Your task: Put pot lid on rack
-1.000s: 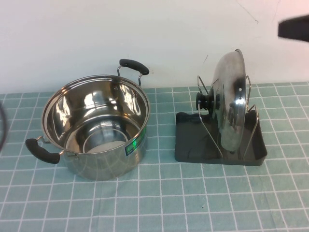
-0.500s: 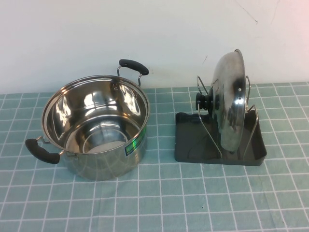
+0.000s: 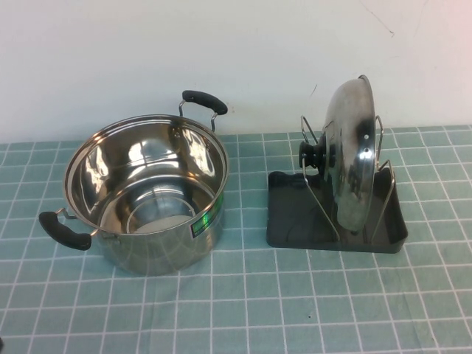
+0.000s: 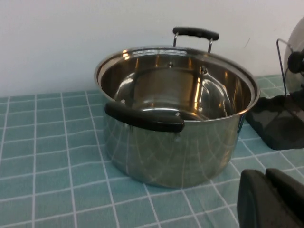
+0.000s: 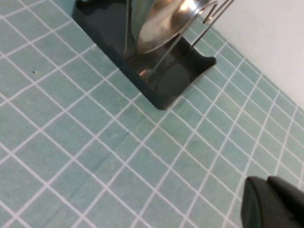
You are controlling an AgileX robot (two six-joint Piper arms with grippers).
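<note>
Pot [image 3: 144,193] sits open on the table, rack [image 3: 289,221] just to its right. Pot lid [image 3: 352,166] stands on edge in the rack's wire loops, knob toward the pot. Left gripper [image 4: 271,199] sits low near the pot, right gripper [image 5: 274,203] beyond the rack; both hold nothing, fingers shut.

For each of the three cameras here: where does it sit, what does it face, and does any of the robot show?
High view: raised on the robot's side, angled down at the pot, pot lid upright in the rack; a sliver of the left gripper shows at the bottom left corner.
Left wrist view: low, facing the pot; left gripper at the corner.
Right wrist view: above the rack, looking down; right gripper at the corner.
All three share the rack.
</note>
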